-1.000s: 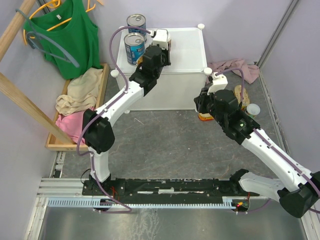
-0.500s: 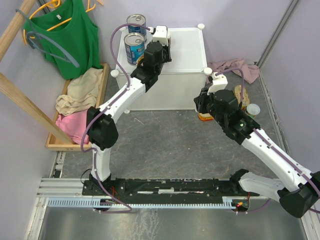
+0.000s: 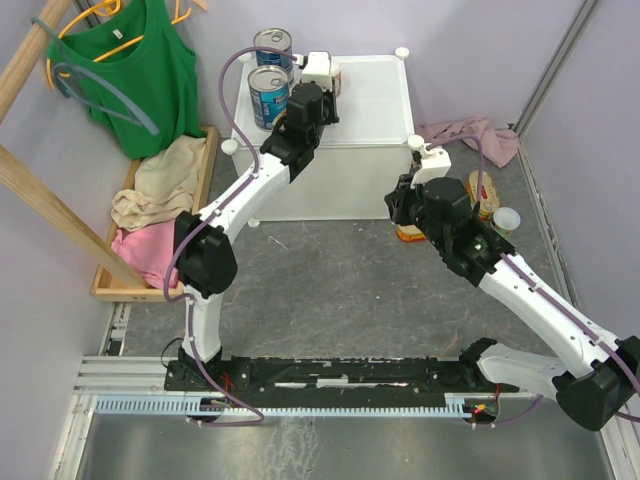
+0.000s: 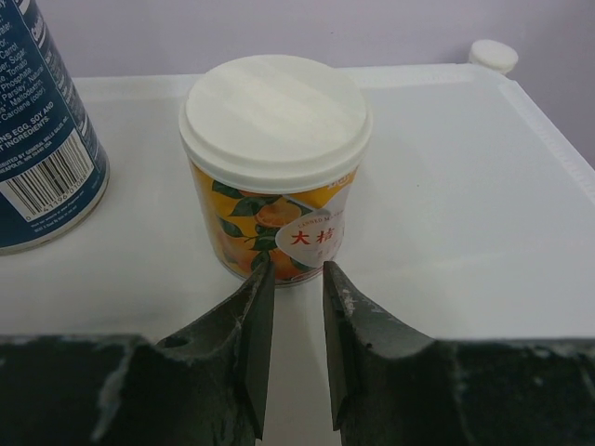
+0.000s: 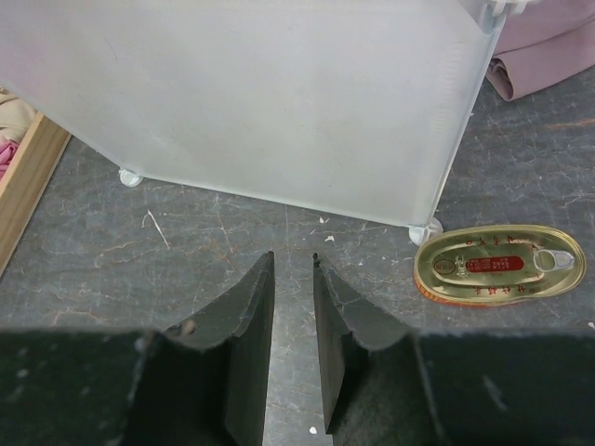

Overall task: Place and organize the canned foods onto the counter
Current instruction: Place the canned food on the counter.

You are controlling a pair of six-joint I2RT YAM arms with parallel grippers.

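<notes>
Grey floor: white counter, oval tin, wooden tray.

A staged robot test cell is seen: lilac partition walls, a mounting rail below the white cabinet, household props beside it.

A green tank top hangs on an orange hanger by the wooden rail. Below it a wooden tray holds beige cloth and pink cloth. Another pink cloth lies crumpled on the grey floor at the right
</notes>
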